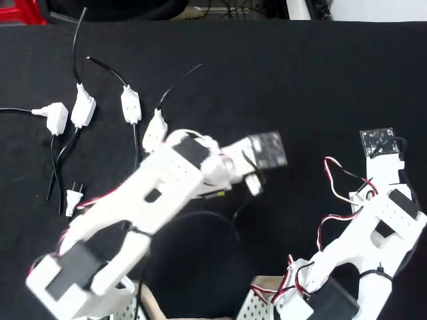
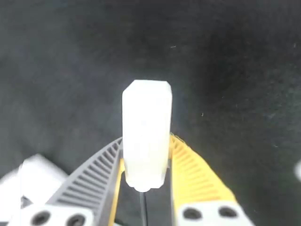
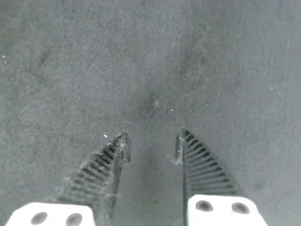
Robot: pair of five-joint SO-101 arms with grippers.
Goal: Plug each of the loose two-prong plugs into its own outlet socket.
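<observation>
My left gripper (image 2: 146,141) is shut on a white connector block (image 2: 146,127) with a black cord leaving its near end; I see no prongs on its far face. In the high view this gripper (image 1: 257,179) is above the middle of the black table. A loose two-prong plug (image 1: 73,198) lies at the left. Several white outlet sockets lie at the back left: one (image 1: 57,117), a second (image 1: 83,107), a third (image 1: 130,105), and one more (image 1: 155,131) beside the left arm. My right gripper (image 3: 151,146) is open over bare cloth.
The black cloth (image 1: 300,80) covers the whole table. Thin black cords (image 1: 60,157) trail from the sockets at the left, and a cord loop (image 1: 220,215) lies under the left arm. The right arm (image 1: 383,217) stands at the right, with red and white wires beside it.
</observation>
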